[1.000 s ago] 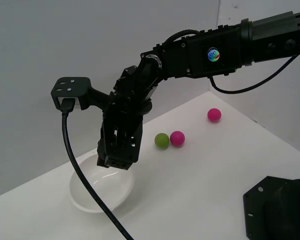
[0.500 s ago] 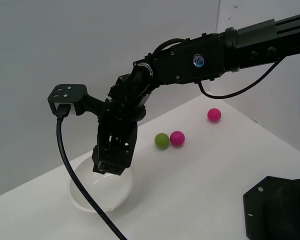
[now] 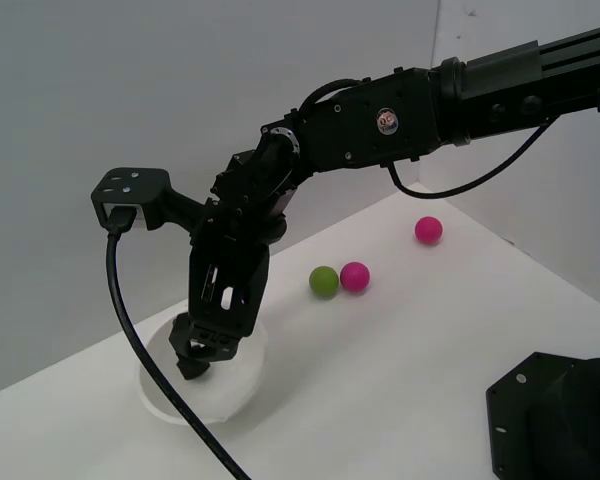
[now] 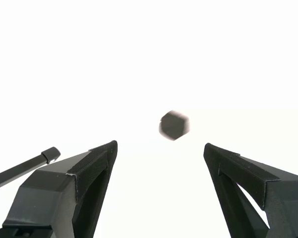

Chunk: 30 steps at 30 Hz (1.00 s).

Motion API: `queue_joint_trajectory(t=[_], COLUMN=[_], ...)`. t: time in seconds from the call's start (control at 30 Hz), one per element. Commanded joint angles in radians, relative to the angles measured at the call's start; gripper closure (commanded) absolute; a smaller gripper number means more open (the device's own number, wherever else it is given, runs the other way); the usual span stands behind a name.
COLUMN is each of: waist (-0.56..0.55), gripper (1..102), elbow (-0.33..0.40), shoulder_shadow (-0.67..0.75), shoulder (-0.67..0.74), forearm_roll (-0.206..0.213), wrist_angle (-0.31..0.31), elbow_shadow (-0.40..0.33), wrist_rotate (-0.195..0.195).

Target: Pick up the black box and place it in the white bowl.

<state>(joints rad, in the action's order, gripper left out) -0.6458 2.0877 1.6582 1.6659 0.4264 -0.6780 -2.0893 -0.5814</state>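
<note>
The black box (image 4: 174, 124) shows in the wrist view as a small, blurred dark cube. It is free of the fingers, beyond the gap between them, against an overexposed white surface. My gripper (image 4: 160, 147) is open, its two fingers wide apart with nothing between them. In the exterior view my gripper (image 3: 202, 350) points down into the white bowl (image 3: 242, 388), which sits at the exterior view's left on the white table. There the cube cannot be told apart from the dark fingertips.
A green ball (image 3: 323, 281) and a pink ball (image 3: 355, 276) lie side by side beyond the bowl. Another pink ball (image 3: 428, 230) sits farther back at the exterior view's right. A large black base block (image 3: 555, 420) fills the near right corner. A black cable (image 3: 140, 340) hangs beside the bowl.
The arm swung toward the exterior view's left and dropped lower, bringing the gripper down into the bowl. Its fingers now stand apart and the cube is loose.
</note>
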Motion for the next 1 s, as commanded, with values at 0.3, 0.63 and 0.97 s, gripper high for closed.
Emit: queue_joint_trajectory(t=[0.3,0.63,0.97], waist=[0.011,0.077,0.173], gripper=[9,50,100], elbow=[-0.017,0.009,0.123], shoulder_shadow=[0.054,0.121,0.284], shoulder=[0.046,0.112,0.276], forearm_roll=[0.023,0.017,0.017], wrist_angle=[-0.006,-0.043,0.028], elbow_shadow=[0.021,-0.006,-0.117], wrist_rotate=[-0.006,-0.006,-0.006])
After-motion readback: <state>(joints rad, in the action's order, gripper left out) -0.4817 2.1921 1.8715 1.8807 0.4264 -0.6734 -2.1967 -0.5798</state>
